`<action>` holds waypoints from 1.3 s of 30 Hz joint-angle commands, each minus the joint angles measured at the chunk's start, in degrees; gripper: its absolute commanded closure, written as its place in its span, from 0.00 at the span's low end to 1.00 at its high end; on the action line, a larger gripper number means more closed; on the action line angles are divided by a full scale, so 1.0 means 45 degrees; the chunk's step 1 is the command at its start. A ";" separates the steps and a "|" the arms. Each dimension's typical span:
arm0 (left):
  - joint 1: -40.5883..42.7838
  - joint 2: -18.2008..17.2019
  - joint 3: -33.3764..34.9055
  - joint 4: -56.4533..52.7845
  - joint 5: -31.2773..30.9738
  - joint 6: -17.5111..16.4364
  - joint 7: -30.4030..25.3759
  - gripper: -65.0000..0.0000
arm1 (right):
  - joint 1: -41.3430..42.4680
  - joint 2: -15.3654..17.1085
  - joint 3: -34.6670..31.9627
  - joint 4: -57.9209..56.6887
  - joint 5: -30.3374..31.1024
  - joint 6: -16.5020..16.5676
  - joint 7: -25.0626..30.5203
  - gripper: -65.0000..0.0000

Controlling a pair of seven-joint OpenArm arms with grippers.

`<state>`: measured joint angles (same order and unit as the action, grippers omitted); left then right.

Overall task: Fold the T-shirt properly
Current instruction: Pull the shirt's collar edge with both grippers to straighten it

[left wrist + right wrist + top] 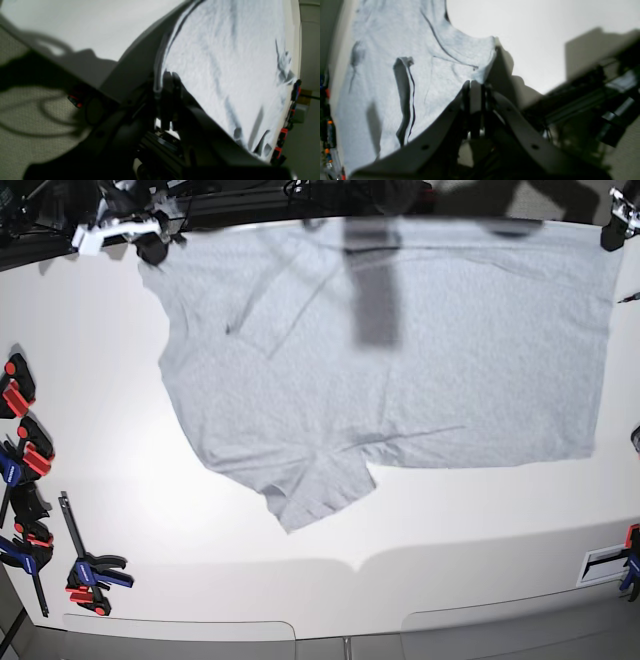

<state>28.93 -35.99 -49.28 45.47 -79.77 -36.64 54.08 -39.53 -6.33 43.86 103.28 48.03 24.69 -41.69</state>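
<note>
Base view looks down on the table [120, 510]; both wrist views hug the T-shirt [400, 370].

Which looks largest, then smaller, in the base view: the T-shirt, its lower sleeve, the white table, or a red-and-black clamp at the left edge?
1. Table
2. T-shirt
3. Sleeve
4. Clamp

The clamp lies at the frame's edge, where the lens distorts, yet it is plainly the smallest.
</note>
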 commanded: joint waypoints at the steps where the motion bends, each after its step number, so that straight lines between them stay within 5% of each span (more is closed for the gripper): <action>1: 0.0141 -0.0287 -0.0126 0.0092 -0.0058 -0.0078 -0.0209 1.00 | -0.0117 0.0102 0.0155 0.0282 0.0136 0.0117 0.0403 1.00; 17: 0.0068 -0.0160 -0.0126 0.0675 -0.0155 -0.0189 -0.0209 1.00 | -0.0005 0.0097 0.0180 0.0277 0.0364 0.0146 0.0491 1.00; 18: 0.0087 -0.0160 -0.0126 0.0680 -0.0155 -0.0452 -0.0204 0.93 | -0.0010 0.0097 0.0180 0.0277 0.0364 0.0233 0.0500 1.00; 19: 0.0102 -0.0160 -0.0126 0.0680 -0.0155 -0.0746 -0.0194 0.75 | -0.0010 0.0097 0.0180 0.0277 0.0364 0.0393 0.0495 0.93; 20: 0.0102 -0.0170 -0.0126 0.0680 -0.0155 -0.0746 -0.0087 0.59 | -0.0010 0.0097 0.0180 0.0277 0.0364 0.0563 0.0491 0.77; 22: 0.0102 -0.0194 -0.0126 0.0680 -0.0151 -0.0746 -0.0015 0.52 | -0.0039 0.0097 0.0180 0.0282 0.0369 0.0593 0.0544 0.49; 23: 0.0102 -0.0199 -0.0155 0.0680 -0.0155 -0.0746 -0.0024 0.52 | -0.0039 0.0097 0.0185 0.0287 0.0369 0.0588 0.0656 0.45; 33: 0.0102 -0.0277 -0.1783 0.2079 0.0403 -0.0746 0.0029 0.55 | -0.0039 0.0000 0.1996 0.2293 -0.0092 0.0573 0.0724 0.44; 39: 0.0102 -0.0325 -0.1880 0.3920 0.0559 -0.0746 -0.0369 0.56 | 0.0588 0.0583 0.3536 0.4541 -0.0379 0.0563 0.2200 0.45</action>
<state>29.08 -35.57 -57.06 62.28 -76.07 -39.46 53.71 -36.77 -4.84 58.81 121.91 44.47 27.00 -36.86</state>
